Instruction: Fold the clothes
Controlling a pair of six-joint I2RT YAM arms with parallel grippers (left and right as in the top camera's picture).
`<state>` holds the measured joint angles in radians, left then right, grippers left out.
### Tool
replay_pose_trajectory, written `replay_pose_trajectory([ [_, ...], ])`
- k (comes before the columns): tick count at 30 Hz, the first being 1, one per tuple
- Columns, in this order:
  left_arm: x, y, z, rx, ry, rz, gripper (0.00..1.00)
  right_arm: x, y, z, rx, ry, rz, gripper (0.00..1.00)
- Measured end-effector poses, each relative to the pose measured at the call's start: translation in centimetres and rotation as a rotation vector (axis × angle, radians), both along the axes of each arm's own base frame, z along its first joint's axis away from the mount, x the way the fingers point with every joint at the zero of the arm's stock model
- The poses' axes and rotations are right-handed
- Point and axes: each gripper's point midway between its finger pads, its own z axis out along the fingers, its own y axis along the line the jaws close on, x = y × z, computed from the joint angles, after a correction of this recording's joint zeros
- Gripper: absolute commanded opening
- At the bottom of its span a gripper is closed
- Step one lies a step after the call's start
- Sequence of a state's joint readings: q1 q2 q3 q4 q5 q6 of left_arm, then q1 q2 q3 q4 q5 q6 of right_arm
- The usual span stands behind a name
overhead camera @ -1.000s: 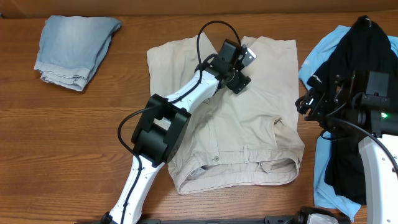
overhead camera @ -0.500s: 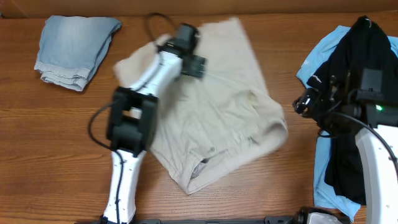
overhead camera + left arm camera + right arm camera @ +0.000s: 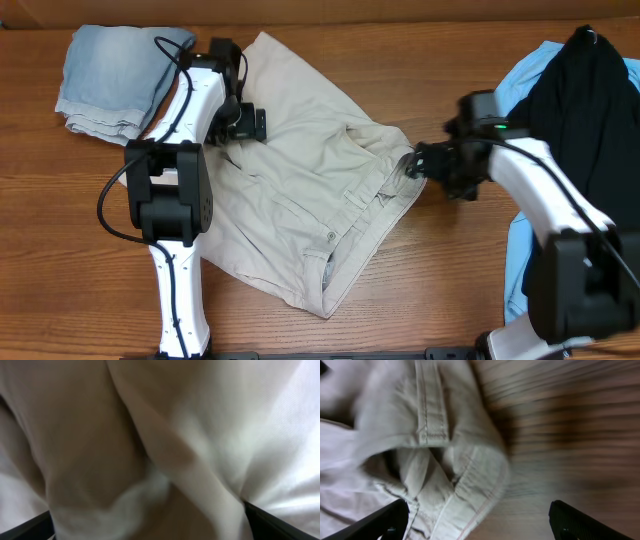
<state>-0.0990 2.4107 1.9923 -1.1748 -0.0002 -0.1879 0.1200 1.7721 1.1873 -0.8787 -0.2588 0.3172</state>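
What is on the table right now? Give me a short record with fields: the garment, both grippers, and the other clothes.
garment: large beige cotton shorts, unfolded, lying diagonally on the wooden table
left gripper: open, down on the shorts' upper left part
right gripper: open, at the shorts' right edge by the waistband
other clothes: folded faded light-blue denim piece at top left; black top over sky-blue top at right
fold: not yet made
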Motion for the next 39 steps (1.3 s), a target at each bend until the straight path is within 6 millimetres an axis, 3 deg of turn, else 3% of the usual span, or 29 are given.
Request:
replay_pose_trajectory([
  [5,-1.8,-0.7,0.3,-0.016,0.099,-0.006,1.00,0.6,2.0,-3.1,-0.004,0.016,0.055,0.82],
  [7,-2.0,-1.1,0.5,-0.032,0.123,-0.006,1.00,1.4,2.0,-3.5,-0.010,-0.009,0.055,0.73],
  [8,-2.0,-1.4,0.7,-0.044,0.132,-0.006,1.00,1.8,1.9,-3.6,-0.018,-0.025,0.052,0.64],
  [11,-0.4,-2.2,2.1,-0.075,0.101,-0.010,1.00,3.8,1.4,-3.3,-0.053,-0.111,0.042,0.50],
  [13,1.2,-2.7,4.0,-0.093,0.038,-0.014,1.00,5.3,1.0,-3.1,-0.086,-0.172,0.030,0.43],
  [16,4.4,-3.3,8.4,-0.123,-0.121,-0.023,1.00,7.9,0.0,-2.4,-0.140,-0.284,-0.002,0.10],
  [17,5.2,-3.5,9.5,-0.131,-0.162,-0.025,1.00,8.6,-0.2,-2.1,-0.157,-0.317,-0.005,0.04],
  [21,7.2,-4.0,13.8,-0.163,-0.301,-0.035,1.00,12.8,-1.6,-0.4,-0.219,-0.496,-0.072,0.04],
  [24,7.6,-4.3,15.8,-0.183,-0.351,-0.038,1.00,14.7,-3.2,-0.2,-0.248,-0.566,-0.122,0.04],
  [26,7.8,-4.4,16.9,-0.192,-0.379,-0.041,1.00,15.6,-4.8,-0.7,-0.262,-0.584,-0.158,0.05],
  [27,7.8,-4.4,17.4,-0.194,-0.389,-0.042,1.00,15.9,-5.7,-1.1,-0.267,-0.585,-0.176,0.16],
  [28,7.8,-4.4,17.8,-0.195,-0.397,-0.043,1.00,16.3,-6.6,-1.3,-0.268,-0.593,-0.196,0.40],
  [30,7.7,-4.4,18.5,-0.194,-0.413,-0.043,1.00,16.7,-8.6,-1.5,-0.264,-0.604,-0.212,1.00],
  [35,7.6,-3.2,20.5,-0.135,-0.462,-0.033,1.00,15.2,-11.7,-1.8,-0.195,-0.474,-0.213,1.00],
  [37,7.4,-2.7,21.6,-0.105,-0.487,-0.028,1.00,14.6,-11.6,-0.7,-0.156,-0.419,-0.201,1.00],
  [39,6.9,-2.0,22.9,-0.081,-0.511,-0.025,1.00,14.0,-10.9,1.8,-0.120,-0.390,-0.182,1.00],
])
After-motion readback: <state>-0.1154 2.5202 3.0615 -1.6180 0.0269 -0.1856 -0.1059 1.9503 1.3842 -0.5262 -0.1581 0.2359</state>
